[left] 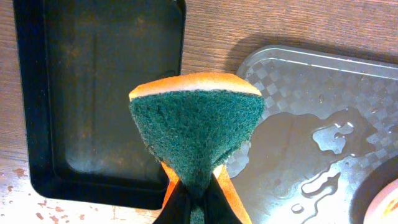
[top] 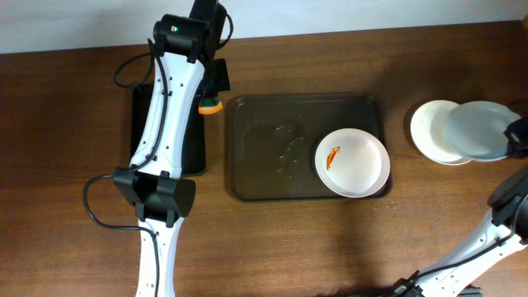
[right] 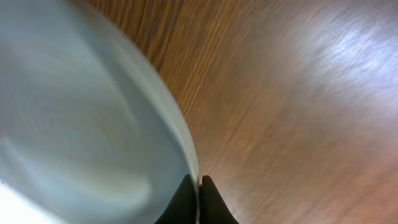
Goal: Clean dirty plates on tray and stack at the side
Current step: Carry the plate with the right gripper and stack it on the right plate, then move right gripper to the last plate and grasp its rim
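White plate (top: 352,162), orange smear, on tray (top: 264,157); L hand (left: 194,202) pinches sponge (left: 196,118), R hand (right: 199,194) grips grey plate (right: 81,124).

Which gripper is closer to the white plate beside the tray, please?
Right: right gripper holds a grey plate overlapping the white plate; left gripper sits past the tray's opposite end.

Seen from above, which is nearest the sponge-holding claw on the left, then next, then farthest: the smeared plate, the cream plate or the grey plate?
From the left claw, gripping the sponge:
1. smeared plate, on the tray's right end.
2. cream plate, right of the tray.
3. grey plate, far right, overlapping the cream one.
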Robot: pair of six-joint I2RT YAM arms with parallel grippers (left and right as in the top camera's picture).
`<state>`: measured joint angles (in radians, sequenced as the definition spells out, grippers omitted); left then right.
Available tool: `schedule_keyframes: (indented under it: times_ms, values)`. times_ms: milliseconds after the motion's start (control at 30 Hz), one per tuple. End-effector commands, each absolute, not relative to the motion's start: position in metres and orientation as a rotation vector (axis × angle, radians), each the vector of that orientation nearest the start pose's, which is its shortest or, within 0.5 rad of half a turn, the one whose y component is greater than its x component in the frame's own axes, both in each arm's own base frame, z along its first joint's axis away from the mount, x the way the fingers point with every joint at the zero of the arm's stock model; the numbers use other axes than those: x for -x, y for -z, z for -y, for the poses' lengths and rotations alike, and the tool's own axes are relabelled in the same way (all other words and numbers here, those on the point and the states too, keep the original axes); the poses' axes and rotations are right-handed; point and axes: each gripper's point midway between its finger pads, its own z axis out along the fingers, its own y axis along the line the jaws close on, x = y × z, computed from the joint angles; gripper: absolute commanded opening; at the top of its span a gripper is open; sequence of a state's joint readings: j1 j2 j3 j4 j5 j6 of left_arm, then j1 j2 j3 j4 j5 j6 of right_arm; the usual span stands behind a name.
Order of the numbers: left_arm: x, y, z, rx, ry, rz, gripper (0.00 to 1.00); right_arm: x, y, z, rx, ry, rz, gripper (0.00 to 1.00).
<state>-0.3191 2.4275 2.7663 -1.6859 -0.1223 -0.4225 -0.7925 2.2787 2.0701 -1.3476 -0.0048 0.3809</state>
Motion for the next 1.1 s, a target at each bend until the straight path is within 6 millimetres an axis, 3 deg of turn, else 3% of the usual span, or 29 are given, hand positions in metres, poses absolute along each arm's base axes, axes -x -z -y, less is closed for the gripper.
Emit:
schedule_keyframes:
  times_ms: [0,167,200,233,267,367,433,533,633,700,733,800,867,933,1067]
  values:
    - [-0.468,-0.181,0.132,0.152,-0.051,-2.894,0.03,-0.329,-0.068,0.296,-1.621,-0.13,-2.66,0.04]
    - [-0.469,-0.181,0.133,0.152,-0.049,-2.89,0.03,-0.337,-0.069,0.274,-1.577,-0.148,-2.722,0.04]
    - [-0.469,-0.181,0.133,0.152,-0.049,-2.889,0.04,-0.337,-0.07,0.267,-1.569,-0.153,-2.747,0.23]
    - [-0.469,-0.181,0.133,0.152,-0.049,-2.89,0.04,-0.335,-0.071,0.261,-1.576,-0.17,-2.767,0.8]
    - [-0.469,-0.181,0.133,0.152,-0.049,-2.89,0.05,-0.336,-0.075,0.26,-1.571,-0.181,-2.765,0.98]
    - [-0.469,-0.181,0.133,0.152,-0.049,-2.89,0.05,-0.335,-0.11,0.258,-1.542,-0.168,-2.724,0.98]
    - [-0.469,-0.181,0.133,0.153,-0.048,-2.889,0.05,-0.333,-0.159,0.23,-1.39,-0.32,-2.705,0.98]
    - [-0.469,-0.181,0.133,0.153,-0.048,-2.89,0.05,-0.315,-0.205,0.201,-1.314,-0.347,-2.699,0.98]
    - [-0.469,-0.181,0.133,0.153,-0.048,-2.889,0.04,-0.311,-0.23,0.158,-1.117,-0.331,-2.757,0.98]
    - [-0.469,-0.181,0.133,0.153,-0.048,-2.891,0.04,-0.302,-0.227,0.137,-1.075,-0.198,-2.821,0.98]
    - [-0.468,-0.181,0.132,0.152,-0.05,-2.893,0.04,-0.296,-0.217,0.132,-1.148,-0.061,-2.815,0.98]
    - [-0.468,-0.181,0.132,0.152,-0.05,-2.893,0.04,-0.297,-0.198,0.117,-1.183,-0.029,-2.805,0.98]
    - [-0.468,-0.181,0.132,0.152,-0.051,-2.895,0.04,-0.289,-0.163,0.101,-1.349,-0.042,-2.757,0.98]
    - [-0.468,-0.181,0.132,0.152,-0.052,-2.896,0.04,-0.285,-0.141,0.081,-1.285,-0.127,-2.729,0.99]
    - [-0.468,-0.181,0.132,0.152,-0.051,-2.895,0.04,-0.286,-0.131,0.054,-1.063,-0.177,-2.604,0.99]
